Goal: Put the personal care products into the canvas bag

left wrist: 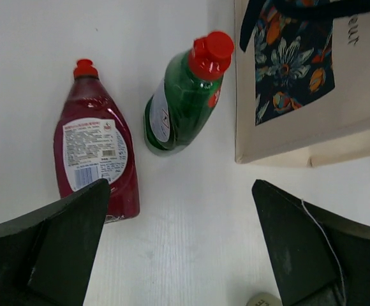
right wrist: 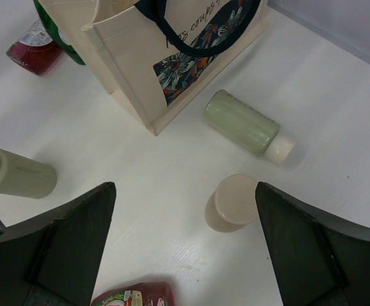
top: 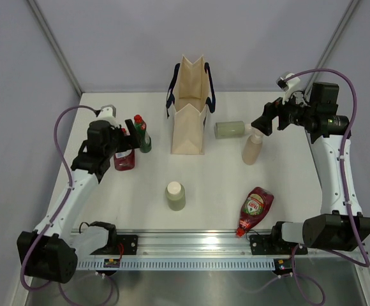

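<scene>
Bottles x6 on table; canvas bag x1, upright.

All three downward-looking views share the canvas bag.

Far centre of counter: bag. Left of bag: capped bottle, with flat bottle just beside it, nearer and further left. Right of bag: lying cylinder, pump bottle near it, nearer-right. Near centre: upright cylinder. Near right: second flat bottle, lying down.
</scene>
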`<state>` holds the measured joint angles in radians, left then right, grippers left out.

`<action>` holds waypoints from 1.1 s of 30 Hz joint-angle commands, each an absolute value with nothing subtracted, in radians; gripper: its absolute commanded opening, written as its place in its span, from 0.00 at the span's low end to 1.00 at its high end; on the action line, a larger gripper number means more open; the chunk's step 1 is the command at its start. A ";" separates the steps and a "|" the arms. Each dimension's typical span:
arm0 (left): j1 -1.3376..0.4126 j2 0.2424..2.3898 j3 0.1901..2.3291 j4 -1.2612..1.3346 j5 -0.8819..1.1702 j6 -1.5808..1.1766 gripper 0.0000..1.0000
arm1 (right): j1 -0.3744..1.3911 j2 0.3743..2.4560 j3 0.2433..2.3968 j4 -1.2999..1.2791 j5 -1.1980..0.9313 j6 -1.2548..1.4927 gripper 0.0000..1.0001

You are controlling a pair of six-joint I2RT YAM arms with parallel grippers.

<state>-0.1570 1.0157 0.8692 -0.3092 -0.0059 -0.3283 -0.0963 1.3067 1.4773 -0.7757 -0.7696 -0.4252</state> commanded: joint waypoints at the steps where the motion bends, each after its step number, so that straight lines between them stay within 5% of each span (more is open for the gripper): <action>1: -0.219 1.063 0.888 -0.190 -0.006 -0.341 0.98 | -0.095 1.307 1.485 -0.759 -0.867 -0.394 1.00; 18: -0.276 1.532 0.923 0.267 -0.308 -0.265 0.87 | -0.097 1.307 1.437 -0.713 -0.902 -0.385 0.99; 23: -0.275 1.566 0.931 0.370 -0.276 -0.221 0.57 | -0.095 1.284 1.391 -0.690 -0.910 -0.371 1.00; 28: -0.244 1.580 0.948 0.387 -0.166 -0.219 0.00 | -0.095 1.282 1.387 -0.690 -0.923 -0.361 0.99; 33: -0.242 1.470 0.962 0.332 -0.094 -0.207 0.00 | -0.095 1.276 1.393 -0.703 -0.930 -0.374 0.99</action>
<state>-0.2424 1.5791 0.8909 0.2440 -0.1596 -0.2180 -0.0963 1.3094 1.3857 -0.7258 -0.8860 -0.3683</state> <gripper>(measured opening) 0.340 0.993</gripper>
